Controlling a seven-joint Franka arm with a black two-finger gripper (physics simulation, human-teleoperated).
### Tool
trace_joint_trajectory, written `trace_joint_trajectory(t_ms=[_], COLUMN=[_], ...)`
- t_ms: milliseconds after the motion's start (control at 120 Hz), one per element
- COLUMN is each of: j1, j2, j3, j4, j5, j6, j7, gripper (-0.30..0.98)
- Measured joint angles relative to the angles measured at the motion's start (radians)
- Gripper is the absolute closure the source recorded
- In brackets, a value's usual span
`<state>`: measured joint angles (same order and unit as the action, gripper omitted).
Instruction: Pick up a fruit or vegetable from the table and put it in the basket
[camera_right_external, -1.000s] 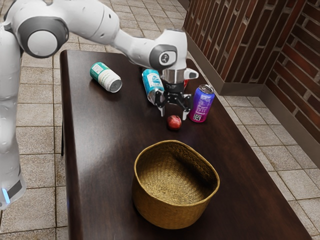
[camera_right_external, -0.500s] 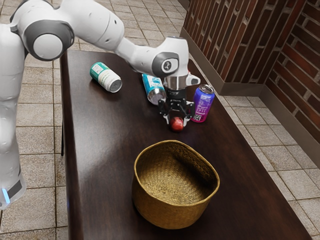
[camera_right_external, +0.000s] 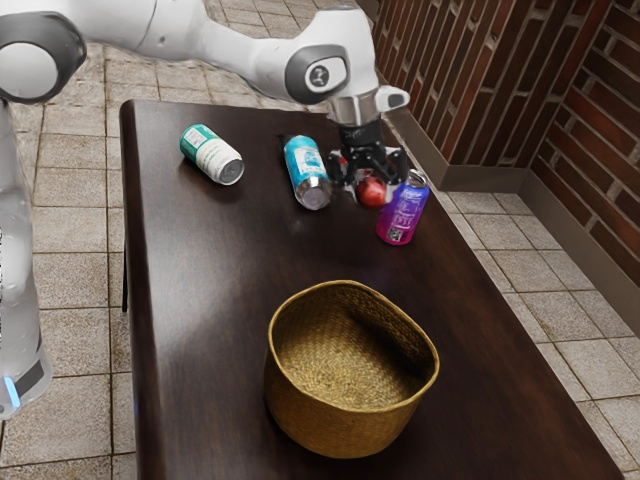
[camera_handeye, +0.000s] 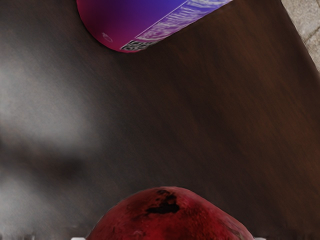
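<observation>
My gripper (camera_right_external: 373, 192) is shut on a round red fruit (camera_right_external: 372, 192), one finger on each side, held up above the table's far half. In the wrist view the red fruit (camera_handeye: 170, 217) is large at the lower edge, with a dark patch on its skin. The woven basket (camera_right_external: 350, 400) stands upright on the near part of the table, its opening facing up, well apart from the gripper.
A purple-blue can (camera_right_external: 402, 212) stands just beside and behind the held fruit; the wrist view has the can (camera_handeye: 135, 22) too. A blue bottle (camera_right_external: 307, 172) and a green-white can (camera_right_external: 212, 155) lie on the dark table (camera_right_external: 210, 300).
The gripper came down around the fruit and closed on it, then rose with it off the table. The basket and cans have stayed put.
</observation>
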<state>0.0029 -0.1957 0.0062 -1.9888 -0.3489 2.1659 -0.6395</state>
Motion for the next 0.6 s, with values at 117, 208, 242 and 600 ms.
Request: trace_joint_trajectory(t_ms=[117,208,242,600], j1=[-0.143,-0.154,-0.154,-0.142], j2=[-0.076,-0.028,0.005,0.101], j3=[-0.129,-0.179,-0.184,-0.258], j4=[-0.043,-0.043,-0.029,0.050], j5=[-0.014,-0.056,-0.067,-0.102], j6=[-0.003,-0.002,-0.001,0.046], j7=[-0.107,-0.181,-0.204,-0.388], gripper=[0.37,0.36,0.35,0.38])
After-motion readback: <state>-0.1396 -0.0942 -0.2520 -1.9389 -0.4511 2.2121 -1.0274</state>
